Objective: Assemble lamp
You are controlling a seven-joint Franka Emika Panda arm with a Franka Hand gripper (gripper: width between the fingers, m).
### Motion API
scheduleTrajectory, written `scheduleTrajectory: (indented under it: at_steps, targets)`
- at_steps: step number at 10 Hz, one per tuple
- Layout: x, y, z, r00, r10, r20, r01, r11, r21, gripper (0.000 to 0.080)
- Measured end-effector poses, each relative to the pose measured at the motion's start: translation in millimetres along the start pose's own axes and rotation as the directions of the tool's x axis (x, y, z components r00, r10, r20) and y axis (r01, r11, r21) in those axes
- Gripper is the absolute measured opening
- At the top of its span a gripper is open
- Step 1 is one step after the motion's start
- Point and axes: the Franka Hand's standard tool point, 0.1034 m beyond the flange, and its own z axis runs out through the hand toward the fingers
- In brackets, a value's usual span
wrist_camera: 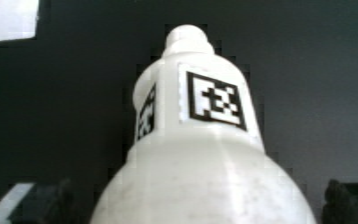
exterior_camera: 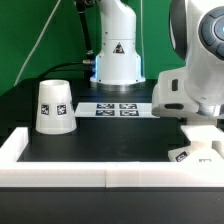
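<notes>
The bulb (wrist_camera: 194, 130) fills the wrist view, a white ball head near the camera, a stem pointing away and a square tag on its side. My gripper (wrist_camera: 194, 208) straddles the ball head with one dark finger (wrist_camera: 37, 205) on each side. A narrow dark gap shows between each finger and the bulb, so it is open. In the exterior view my gripper (exterior_camera: 198, 134) is low at the right and hides the bulb. The flat square base (exterior_camera: 196, 152) lies just below it. The cup-shaped shade (exterior_camera: 55, 105) stands at the exterior view's left.
The marker board (exterior_camera: 118, 108) lies at the back centre, in front of the white robot pedestal (exterior_camera: 117, 55). A raised white wall (exterior_camera: 90, 172) borders the black table at front and left. A white corner (wrist_camera: 5, 20) shows beyond the bulb in the wrist view.
</notes>
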Motion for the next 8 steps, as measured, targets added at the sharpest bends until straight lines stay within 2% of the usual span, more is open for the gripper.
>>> scheduleTrajectory:
  at_steps: [3,4,6,8]
  targets:
    - [5.6,0.6,3.0,1.0,0.003,-0.012,-0.003,1.0,0.002,0.0698]
    - [6.1,1.2,3.2,1.0,0.004,-0.011,-0.004,1.0,0.003,0.0577]
    - [7.0,3.6,1.8,1.0,0.008,-0.012,-0.008,1.0,0.007,0.0576]
    - [6.7,6.4,-6.8,1.0,0.004,-0.023,-0.004,1.0,0.014,0.0576]
